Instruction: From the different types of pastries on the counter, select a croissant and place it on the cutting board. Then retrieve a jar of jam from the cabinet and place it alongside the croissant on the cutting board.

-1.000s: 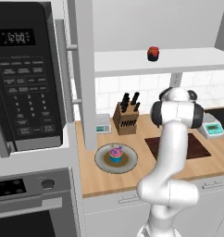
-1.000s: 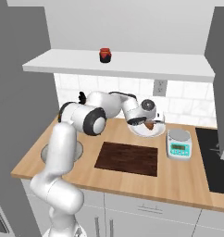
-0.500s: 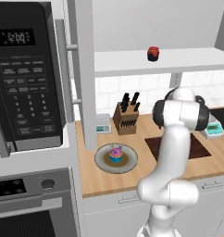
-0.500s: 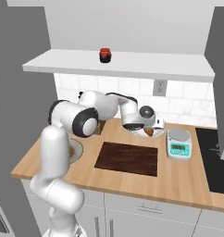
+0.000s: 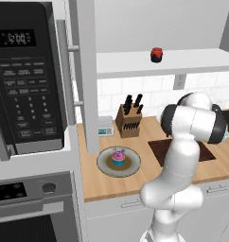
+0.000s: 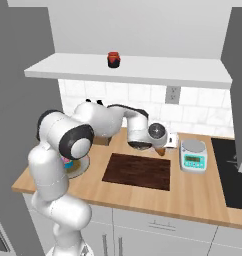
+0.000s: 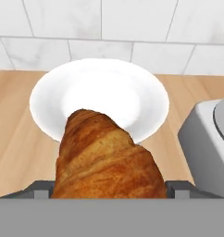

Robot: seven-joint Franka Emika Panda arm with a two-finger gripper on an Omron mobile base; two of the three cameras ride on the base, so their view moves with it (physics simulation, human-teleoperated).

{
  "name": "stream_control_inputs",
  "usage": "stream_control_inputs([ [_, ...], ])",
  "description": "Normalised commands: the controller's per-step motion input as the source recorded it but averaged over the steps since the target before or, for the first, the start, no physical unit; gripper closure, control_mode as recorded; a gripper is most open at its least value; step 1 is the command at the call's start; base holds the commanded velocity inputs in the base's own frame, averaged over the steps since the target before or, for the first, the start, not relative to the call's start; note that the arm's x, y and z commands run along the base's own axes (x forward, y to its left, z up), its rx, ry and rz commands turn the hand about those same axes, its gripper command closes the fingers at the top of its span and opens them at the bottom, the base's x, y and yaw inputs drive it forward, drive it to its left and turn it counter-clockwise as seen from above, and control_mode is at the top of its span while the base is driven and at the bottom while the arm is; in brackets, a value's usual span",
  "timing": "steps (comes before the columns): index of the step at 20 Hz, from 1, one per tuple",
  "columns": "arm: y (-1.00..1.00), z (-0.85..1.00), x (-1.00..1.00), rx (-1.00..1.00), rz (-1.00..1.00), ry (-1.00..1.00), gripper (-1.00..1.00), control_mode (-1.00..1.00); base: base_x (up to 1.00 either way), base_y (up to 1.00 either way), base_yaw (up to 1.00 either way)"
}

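Observation:
The golden-brown croissant (image 7: 104,159) is held in my gripper (image 7: 109,190), which is shut on it, just above and in front of an empty white bowl (image 7: 99,99). From the right base, the gripper (image 6: 161,151) and the croissant (image 6: 161,149) hang over the far edge of the dark brown cutting board (image 6: 138,171). The board (image 5: 156,147) is partly hidden behind my arm. The red-lidded jar of jam (image 6: 113,59) (image 5: 156,54) stands on the open cabinet shelf. The pink-frosted cupcake (image 5: 118,157) sits on a grey-brown round plate (image 5: 107,165) on the counter (image 6: 193,192).
A white kitchen scale (image 6: 193,154) (image 7: 208,139) stands just right of the bowl and board. A knife block (image 5: 129,120) is against the tiled wall. The black microwave (image 5: 26,80) and the tall cabinet door (image 5: 88,75) stand at the left.
The hand has lifted the croissant out of the white bowl and drawn it slightly toward the cutting board. The arm's elbow has swung left in the right base view.

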Motion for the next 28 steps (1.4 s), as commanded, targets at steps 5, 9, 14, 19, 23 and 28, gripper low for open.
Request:
stream_control_inputs([
  [5,0.0,0.0,-0.81,-0.05,0.0,-0.08,1.0,-1.0,0.0,0.0,0.0],
  [9,0.0,0.0,-0.85,-0.05,0.0,-0.07,1.0,-1.0,0.0,0.0,0.0],
  [14,0.05,-0.01,-0.43,-0.04,0.0,0.01,1.0,-1.0,0.0,0.0,0.0],
  [19,0.19,0.0,0.37,-0.09,0.0,0.14,1.0,-1.0,0.0,0.0,0.0],
  [23,0.1,-0.18,0.18,-0.12,0.0,0.09,1.0,-1.0,0.0,0.0,0.0],
  [28,0.03,-0.46,-0.21,-0.12,0.0,-0.01,1.0,-1.0,0.0,0.0,0.0],
])
